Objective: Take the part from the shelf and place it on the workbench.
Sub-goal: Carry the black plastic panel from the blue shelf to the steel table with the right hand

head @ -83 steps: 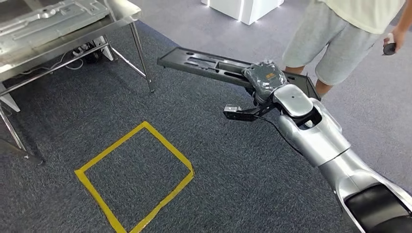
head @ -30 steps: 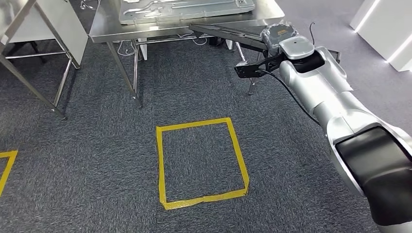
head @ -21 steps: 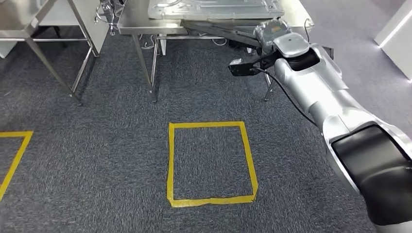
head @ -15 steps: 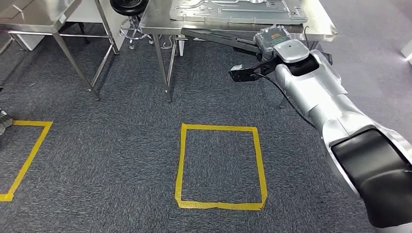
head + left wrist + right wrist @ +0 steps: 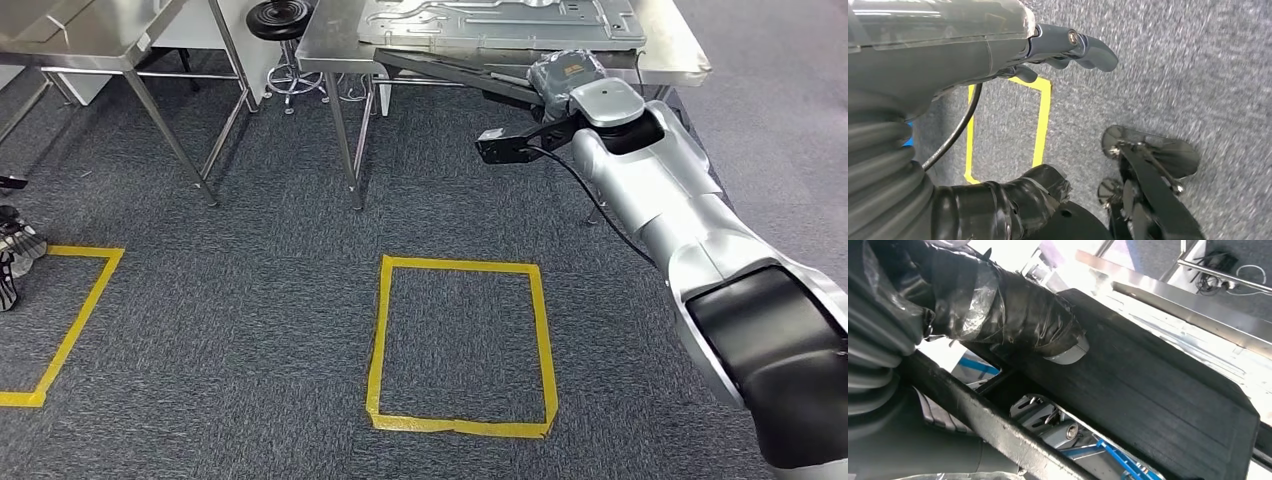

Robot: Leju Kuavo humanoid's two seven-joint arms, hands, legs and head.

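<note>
My right hand grips a long flat black part near one end. The part runs level out to the left, just in front of the front edge of the steel workbench and slightly below its top. A silver pressed metal panel lies on that workbench. In the right wrist view the thumb presses on the part's ribbed black face, with the workbench edge beyond. My left hand hangs over the carpet, fingers apart and holding nothing.
A yellow tape square marks the carpet ahead, another at the left. The workbench's leg stands beyond the square. A second steel table and a black stool are at the back left. My left hand is at the left edge.
The camera has turned: the workbench and tape square have slid into the middle of the picture and the person has left view. My right hand still holds the black part.
</note>
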